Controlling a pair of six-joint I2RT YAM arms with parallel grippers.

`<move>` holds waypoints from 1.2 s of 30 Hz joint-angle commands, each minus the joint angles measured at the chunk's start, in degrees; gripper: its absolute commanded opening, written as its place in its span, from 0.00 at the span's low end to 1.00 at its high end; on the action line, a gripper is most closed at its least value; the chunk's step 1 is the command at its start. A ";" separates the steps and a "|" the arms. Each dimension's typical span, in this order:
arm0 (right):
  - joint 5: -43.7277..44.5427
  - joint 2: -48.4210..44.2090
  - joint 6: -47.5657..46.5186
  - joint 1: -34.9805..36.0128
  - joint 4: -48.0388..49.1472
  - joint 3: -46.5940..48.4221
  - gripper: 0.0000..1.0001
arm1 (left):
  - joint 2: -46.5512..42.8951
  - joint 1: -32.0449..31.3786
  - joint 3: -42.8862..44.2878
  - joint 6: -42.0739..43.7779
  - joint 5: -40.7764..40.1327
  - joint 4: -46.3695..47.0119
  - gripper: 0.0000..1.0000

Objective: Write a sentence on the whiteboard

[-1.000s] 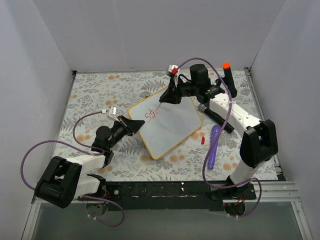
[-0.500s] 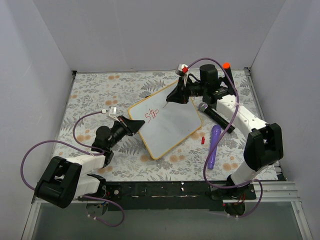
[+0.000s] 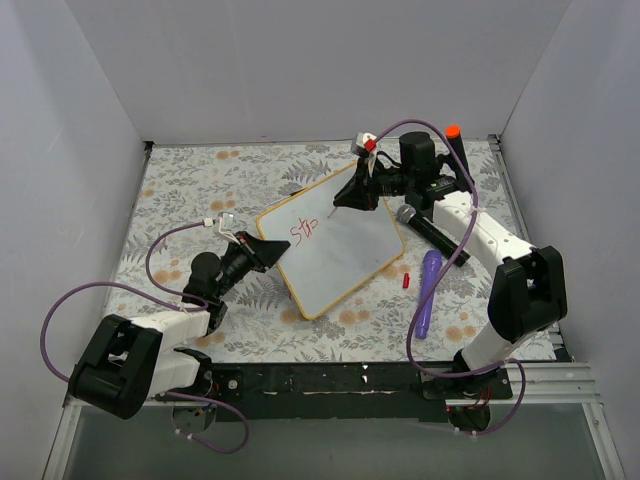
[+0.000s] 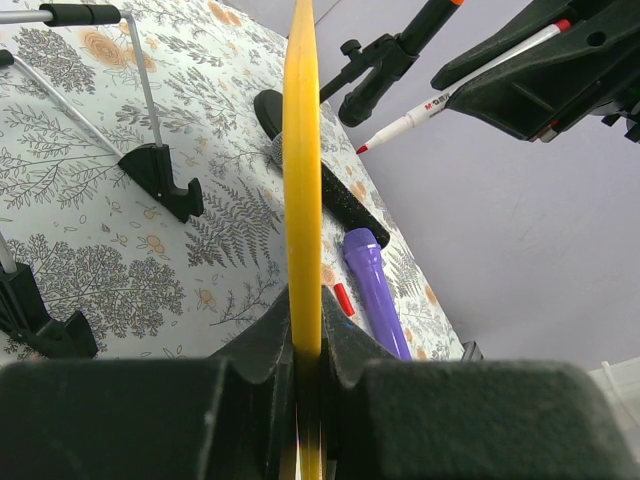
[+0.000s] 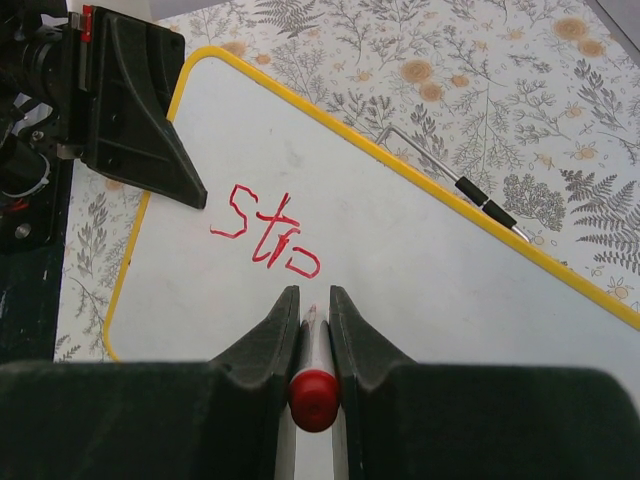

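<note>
Top external view: a floral-patterned cloth (image 3: 190, 190) covers the table, and the whiteboard (image 3: 335, 255) sits at its middle, turned diagonally so that one corner points to the arms' bases. The left gripper (image 3: 268, 250) is clenched on the whiteboard's left edge; its wrist view shows the yellow frame edge-on, pinched tight between the two fingers (image 4: 260, 345). The right gripper (image 3: 350, 195) hangs over the board's far corner with its jaws grasping a marker (image 3: 368, 146), whose red back end shows between the jaws in the right wrist view. The marker's tip points down at the white surface; whether it touches cannot be told. To the right of the board, on the cloth, lie a black microphone (image 3: 430, 235) and, nearer the bases, a purple pen-like stick (image 3: 427, 290), the microphone's head right by the board's edge. The sentence (image 3: 302, 231) is only begun: red letters reading roughly "Str" stand near the board's left corner, just ahead of the marker tip. A small red cap (image 3: 406, 279) lies between the board and the purple stick.
</note>
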 commanded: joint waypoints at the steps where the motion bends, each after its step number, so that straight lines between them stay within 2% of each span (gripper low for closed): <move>1: -0.31 -1.26 -1.95 -0.43 0.21 1.29 0.01 | -2.20 -0.30 1.22 1.75 2.50 2.29 0.00; 15: 0.13 -0.91 1.04 -0.43 2.85 -0.29 0.01 | -2.02 -0.30 1.05 1.67 2.32 2.29 0.00; 20: -3.64 0.14 -0.28 -0.34 1.44 1.20 0.01 | -1.23 -0.30 0.96 1.49 2.32 2.82 0.00; 28: 0.30 3.31 -1.33 3.61 -1.02 4.89 0.01 | -1.58 -0.38 1.31 1.67 2.24 2.03 0.00; 36: 1.80 5.16 0.07 3.70 -0.67 7.09 0.01 | -1.41 -0.30 1.48 1.75 2.41 1.85 0.00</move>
